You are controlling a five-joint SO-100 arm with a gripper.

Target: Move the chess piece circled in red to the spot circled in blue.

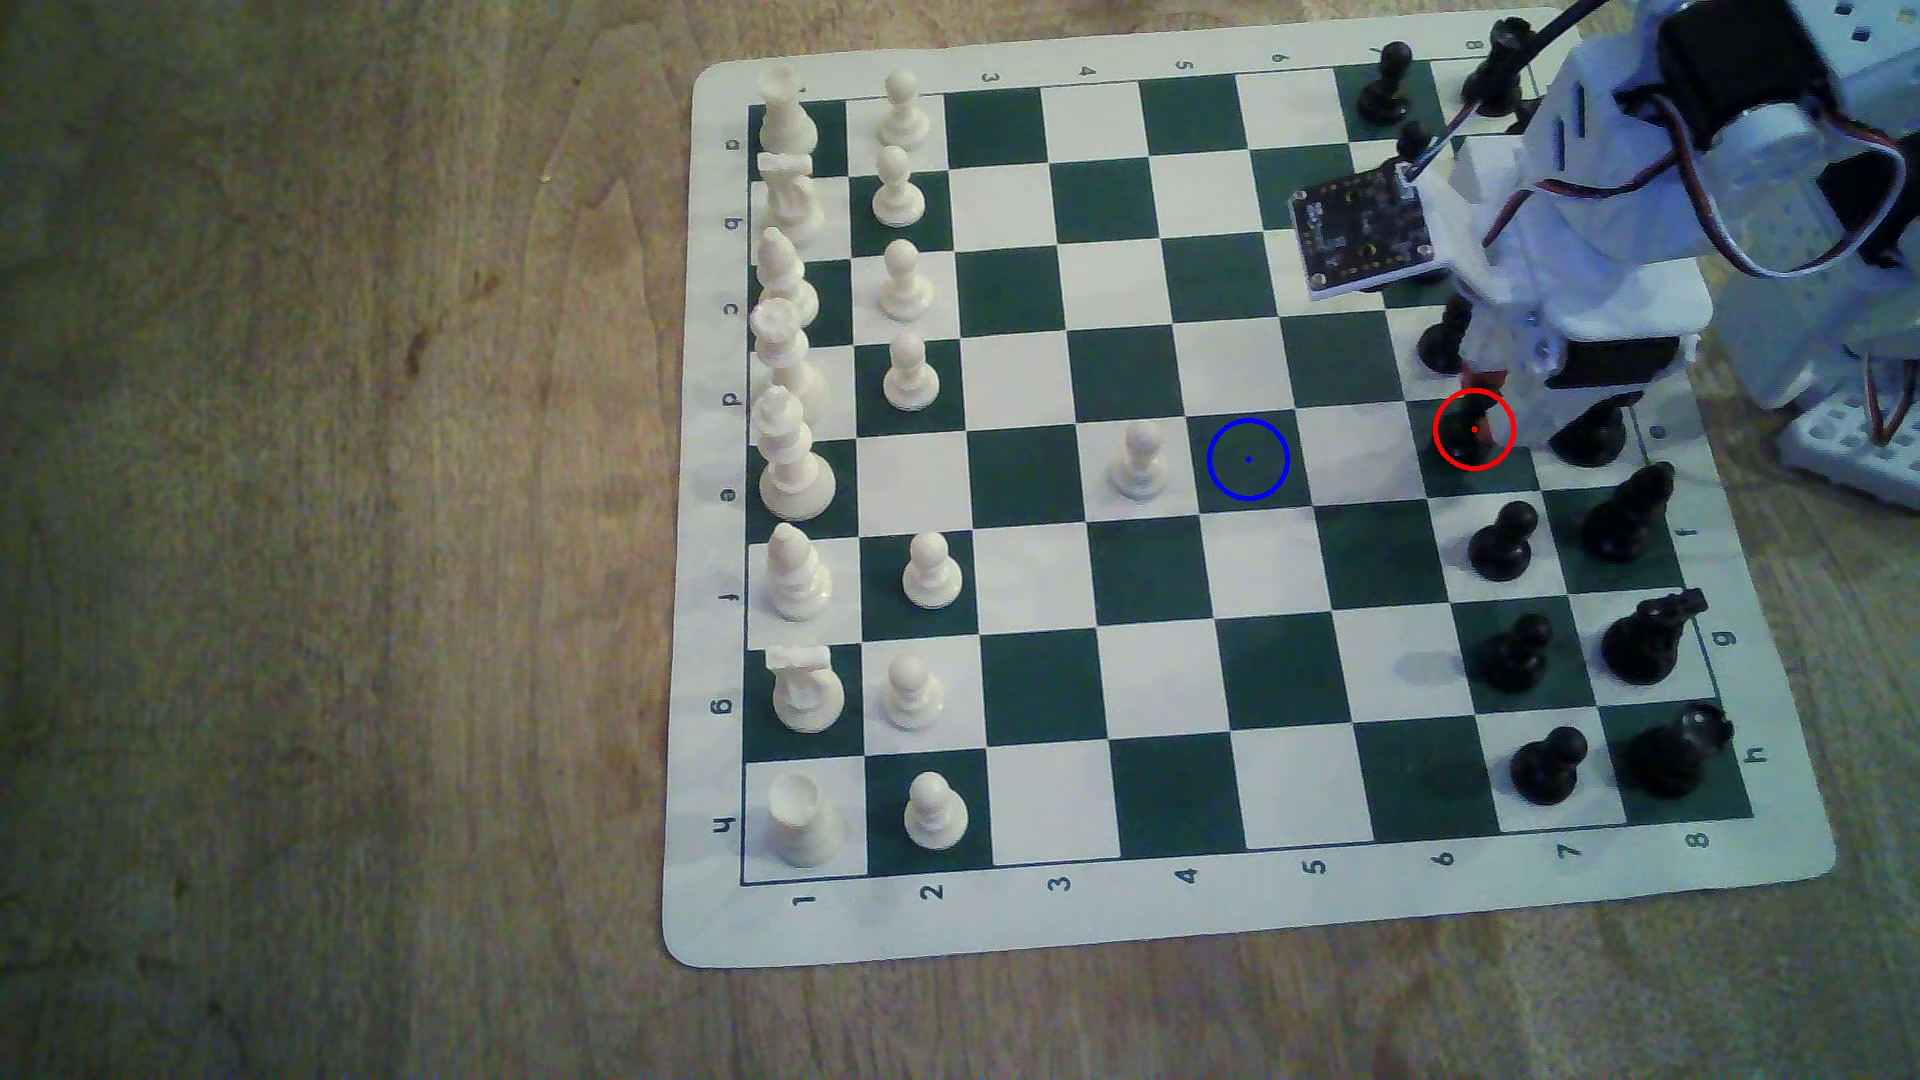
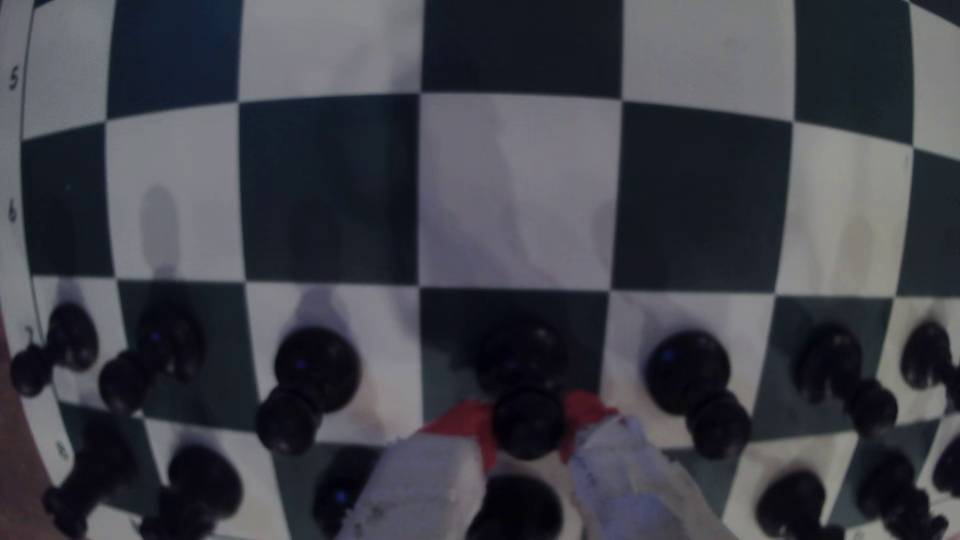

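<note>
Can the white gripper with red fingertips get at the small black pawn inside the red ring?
Probably yes: the gripper already has a red fingertip on each side of the pawn's head, and neighbouring black pawns stand apart.

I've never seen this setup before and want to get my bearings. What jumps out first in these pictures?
The white arm at the exterior view's right reaches onto the green-and-white chess mat, its red-tipped gripper straddling a red-ringed black pawn in the black pawn row. Left of that row, a blue ring marks a bare green square beside a lone advanced white pawn.

cream pieces (image 1: 792,343), advanced cream pawn (image 1: 1140,463), wooden table (image 1: 312,519)
</note>
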